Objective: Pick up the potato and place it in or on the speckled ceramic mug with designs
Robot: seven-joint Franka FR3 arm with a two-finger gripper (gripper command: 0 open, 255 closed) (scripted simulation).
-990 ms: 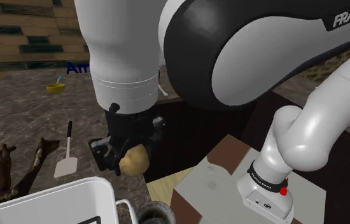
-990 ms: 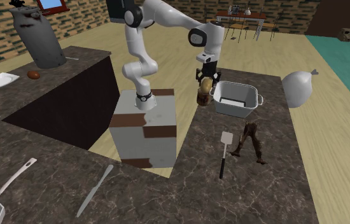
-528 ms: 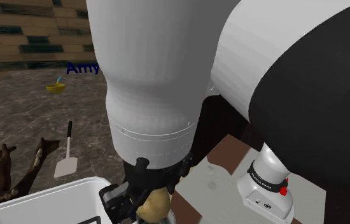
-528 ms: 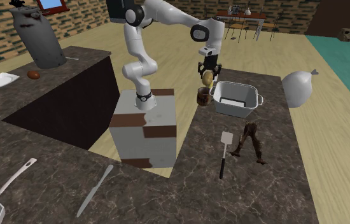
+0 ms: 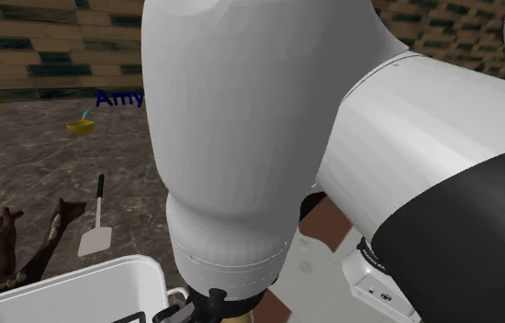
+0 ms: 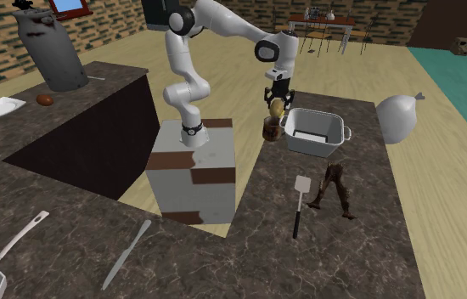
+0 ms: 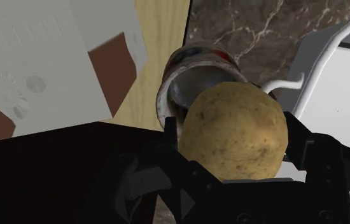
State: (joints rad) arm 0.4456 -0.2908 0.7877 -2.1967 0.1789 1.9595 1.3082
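My gripper (image 7: 234,145) is shut on a tan, speckled potato (image 7: 234,137), a black finger (image 7: 170,137) pressing each side. Just beyond the potato stands the mug (image 7: 196,63), brownish with red and blue marks, its mouth open toward the camera. In the second exterior view the gripper (image 6: 276,104) hangs from the arm with the potato (image 6: 276,109) a little above the mug (image 6: 270,129), which stands on the dark marble counter beside a white tub. In the shoulder view the arm's white and black links hide the mug.
A white handled tub (image 6: 315,132) stands right beside the mug. A spatula (image 6: 300,200) and a brown figure (image 6: 338,183) lie further along the counter. The stand (image 6: 192,170) is on the mug's other side. A grey sack (image 6: 397,115) sits to the right of the tub.
The arm has carried the potato from beside the mug to a spot over its mouth, first rising, then sinking slightly. The grip has stayed shut on it.
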